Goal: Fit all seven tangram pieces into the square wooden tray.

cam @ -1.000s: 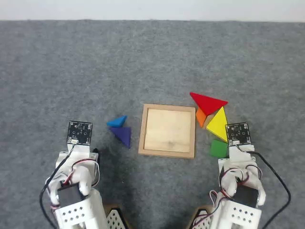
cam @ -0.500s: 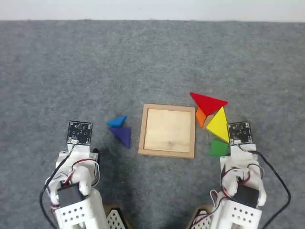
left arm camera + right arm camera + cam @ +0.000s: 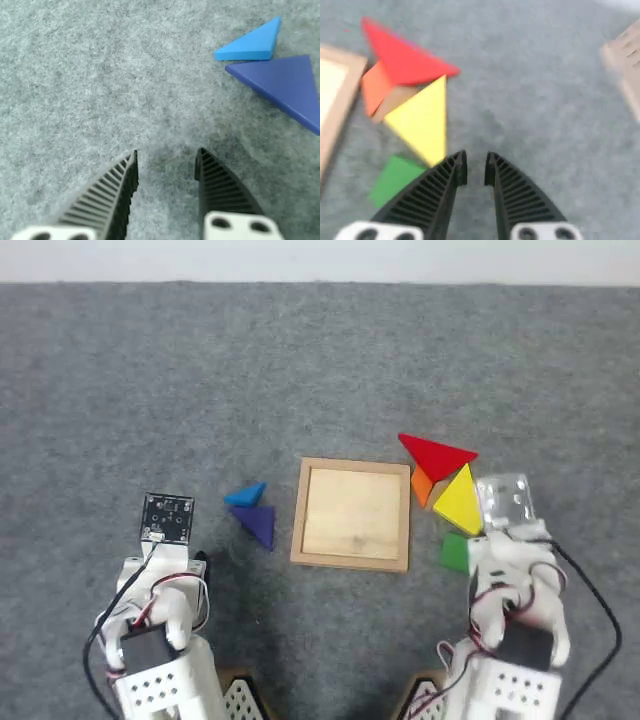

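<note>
Right claw (image 3: 476,159) farther forward, narrow gap, empty, beside yellow triangle (image 3: 421,121).

The counter (image 3: 320,360) is covered from side to side with a grey, mottled mat (image 3: 75,75) of short, fuzzy nap; along its far side in the high view a pale, whitish strip (image 3: 320,260) runs straight across, whether wall or bare surface cannot be told. Light falls evenly from above, leaving only soft, short shadows on the mat; in the right wrist view a blurred, pale wooden shape (image 3: 622,65) lies on the grey, too indistinct to identify.
</note>
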Tool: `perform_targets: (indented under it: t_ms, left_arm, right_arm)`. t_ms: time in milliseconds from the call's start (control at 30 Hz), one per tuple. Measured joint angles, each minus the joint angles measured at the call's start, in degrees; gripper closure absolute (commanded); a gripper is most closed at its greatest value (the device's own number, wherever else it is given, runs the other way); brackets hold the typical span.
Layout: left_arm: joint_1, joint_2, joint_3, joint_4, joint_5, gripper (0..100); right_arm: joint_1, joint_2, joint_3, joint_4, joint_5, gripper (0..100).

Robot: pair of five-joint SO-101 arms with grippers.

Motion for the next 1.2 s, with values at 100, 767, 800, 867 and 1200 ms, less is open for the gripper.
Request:
perform_targets:
  t_ms: [100,767,800,867,1200]
  left_arm:
    - [0.0,0.0,0.0,0.0,0.0,81]
    - [0.0,0.0,0.0,0.0,0.0,81]
    - [0.0,0.0,0.0,0.0,0.0,81]
    - [0.0,0.0,0.0,0.0,0.0,81]
    - [0.0,0.0,0.0,0.0,0.0,81]
  right_arm:
    - [-4.84,12.57,-7.21,0.09,-1.23,90.8]
    - [-4.57,91.25,-53.63,1.23,2.2,90.7]
    - [-4.57,93.27,-55.12,1.32,2.73,90.7]
    - [-4.57,96.97,-57.49,1.67,4.31,90.7]
    - [-11.08,102.68,-63.91,1.76,4.84,78.7]
